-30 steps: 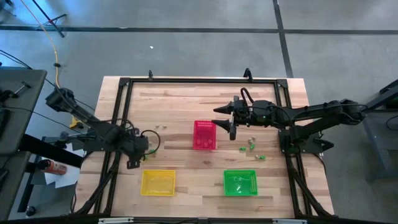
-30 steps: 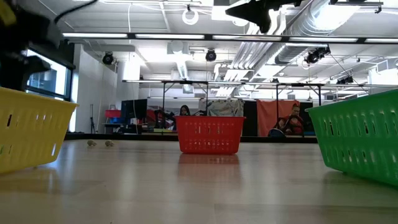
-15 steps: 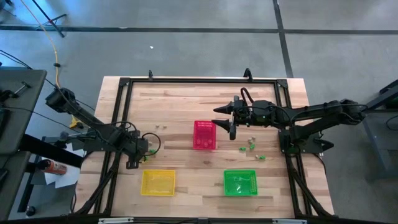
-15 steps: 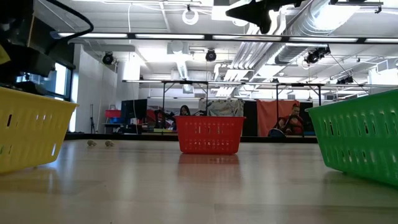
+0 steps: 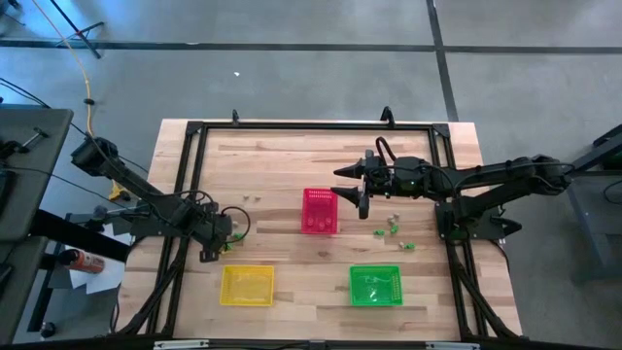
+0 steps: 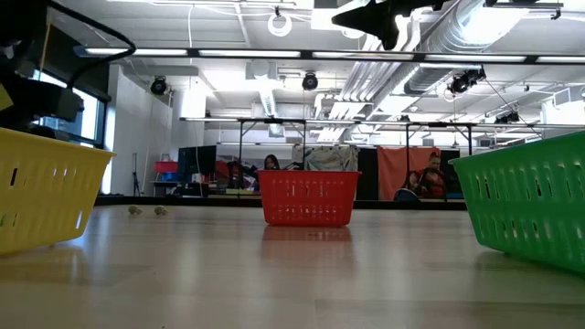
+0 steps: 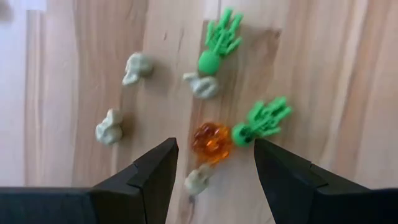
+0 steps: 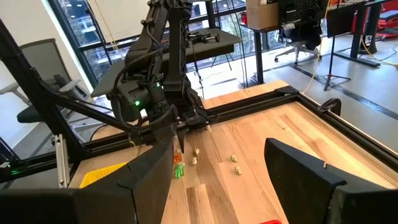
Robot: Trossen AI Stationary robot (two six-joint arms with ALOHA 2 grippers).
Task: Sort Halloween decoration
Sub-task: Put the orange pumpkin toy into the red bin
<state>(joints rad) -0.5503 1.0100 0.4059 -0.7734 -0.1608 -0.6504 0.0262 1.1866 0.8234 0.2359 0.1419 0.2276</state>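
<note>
I take the red basket (image 5: 320,211) at the middle of the worktop (image 5: 292,160) as my landmark. Nearest the front edge, the yellow basket (image 5: 246,285) sits forward and left of it, the green basket (image 5: 375,285) forward and right.

My left end effector (image 7: 214,171) hangs left of the red basket with its fingers (image 7: 149,177) spread and nothing between them. Directly under it lies a cluster of Halloween decoration: an orange trinket (image 7: 211,141) touching a green one (image 7: 261,121), a second green one (image 7: 217,46) beside a pale piece (image 7: 202,86), and three more pale pieces (image 7: 109,127) near them.

Right of the red basket, more green and pale trinkets (image 5: 393,227) lie scattered on the worktop.

My right end effector (image 5: 348,185) hovers just beyond the red basket's far right corner, released and empty.
</note>
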